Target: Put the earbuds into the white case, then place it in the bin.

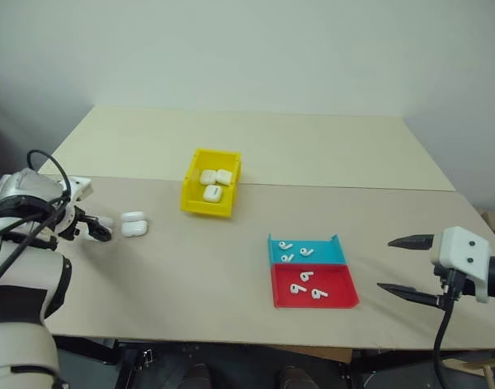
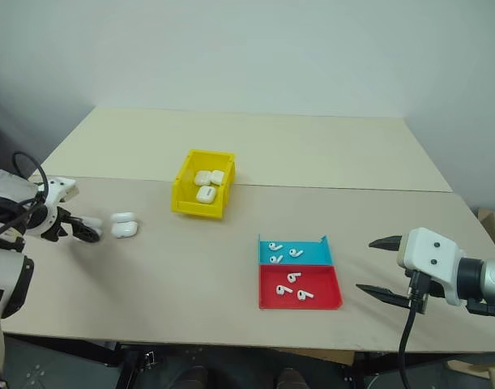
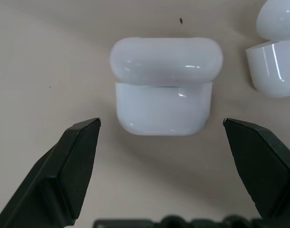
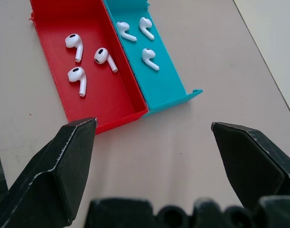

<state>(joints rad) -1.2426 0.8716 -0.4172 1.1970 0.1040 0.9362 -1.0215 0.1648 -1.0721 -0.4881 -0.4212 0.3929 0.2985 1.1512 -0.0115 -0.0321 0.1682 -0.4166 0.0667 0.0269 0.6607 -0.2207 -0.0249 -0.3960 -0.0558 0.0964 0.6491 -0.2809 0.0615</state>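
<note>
White case (image 3: 163, 85) sits between the left tool (image 3: 161, 130) fingers, spread, untouched; right tool (image 1: 405, 266) released

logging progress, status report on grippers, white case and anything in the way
Both grippers open, empty. Left gripper straddling glossy white rounded case on the table, not touching; second case beside. Right gripper near red tray. Nothing blocking.
</note>
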